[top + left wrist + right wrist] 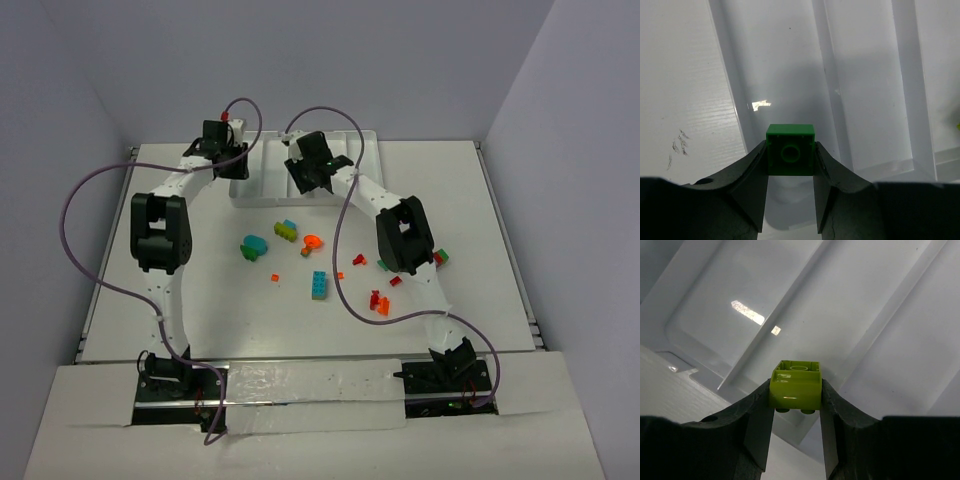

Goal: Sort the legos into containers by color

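Legos [320,285] mostly unsorted, with two bricks poised over the tray.
At 11 o'clock the left fingers [752,180] pinch a dark green brick [790,150] above the compartment at the left edge of the white tray [366,150]. At 12 o'clock the right fingers [757,415] pinch a lime brick [796,387] over a compartment further right. The compartments in view look bare, so sorting seems barely begun. Many pieces lie loose on the counter [250,320], from centre toward 3 o'clock.
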